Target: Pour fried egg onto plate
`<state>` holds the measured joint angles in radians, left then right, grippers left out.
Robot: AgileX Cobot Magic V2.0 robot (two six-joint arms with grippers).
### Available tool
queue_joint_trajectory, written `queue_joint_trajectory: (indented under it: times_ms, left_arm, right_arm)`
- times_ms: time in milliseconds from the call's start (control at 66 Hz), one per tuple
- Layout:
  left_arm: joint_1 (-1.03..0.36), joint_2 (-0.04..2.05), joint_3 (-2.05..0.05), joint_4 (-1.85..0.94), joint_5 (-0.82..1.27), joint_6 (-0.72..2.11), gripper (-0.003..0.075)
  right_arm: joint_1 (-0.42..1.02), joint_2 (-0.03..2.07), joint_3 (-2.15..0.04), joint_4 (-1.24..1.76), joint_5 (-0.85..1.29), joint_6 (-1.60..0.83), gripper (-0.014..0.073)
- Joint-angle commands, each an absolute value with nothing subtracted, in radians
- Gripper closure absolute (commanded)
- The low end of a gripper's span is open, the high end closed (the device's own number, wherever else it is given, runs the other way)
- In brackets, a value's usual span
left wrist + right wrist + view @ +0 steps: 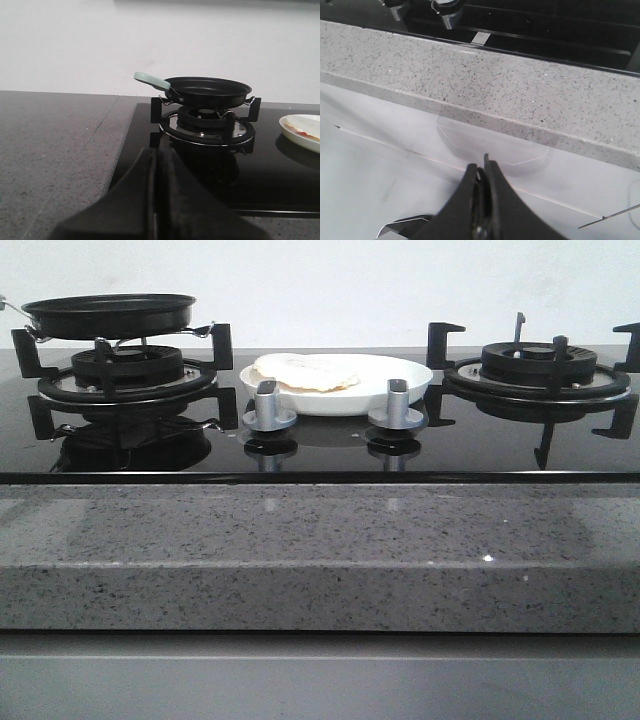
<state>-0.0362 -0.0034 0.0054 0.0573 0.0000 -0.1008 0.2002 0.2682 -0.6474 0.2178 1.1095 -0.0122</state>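
The fried egg (304,373) lies cream-white and flat on the white plate (400,386) in the middle of the hob, between the two burners. In the left wrist view the plate (300,137) and a strip of the egg (306,125) show at the edge. The black frying pan (110,315) sits empty on the left burner, its pale green handle (150,79) pointing away from the plate. My left gripper (156,152) is shut and empty, low over the counter short of the left burner. My right gripper (481,167) is shut and empty, below the counter's front edge. Neither gripper appears in the front view.
Two grey knobs (268,408) (396,405) stand in front of the plate. The right burner (537,375) is bare. A speckled grey stone counter (320,550) runs along the front of the black glass hob. White sheeting (380,170) lies under the right gripper.
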Motion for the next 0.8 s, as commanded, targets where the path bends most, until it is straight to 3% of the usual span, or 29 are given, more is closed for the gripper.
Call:
queue_joint_trajectory:
  times_ms: [0,318,636,787]
  left_arm:
    - [-0.035,-0.019,0.011,0.053,-0.084,-0.109,0.074]
    - [-0.035,-0.017,0.011,0.053,-0.084,-0.109,0.074]
    - [-0.035,-0.017,0.011,0.053,-0.084,-0.109,0.074]
    - [-0.035,-0.017,0.011,0.053,-0.084,-0.109,0.074]
  right_arm:
    - [0.198,0.267,-0.657,0.194,1.0,-0.024,0.0662]
    - [0.09,0.075,-0.252,0.112,0.225,-0.031,0.0662]
    - [0.027,0.004,0.02,0.112,-0.027,-0.031,0.0662]
    - [0.027,-0.025,0.018,0.112,0.015,-0.031,0.0662]
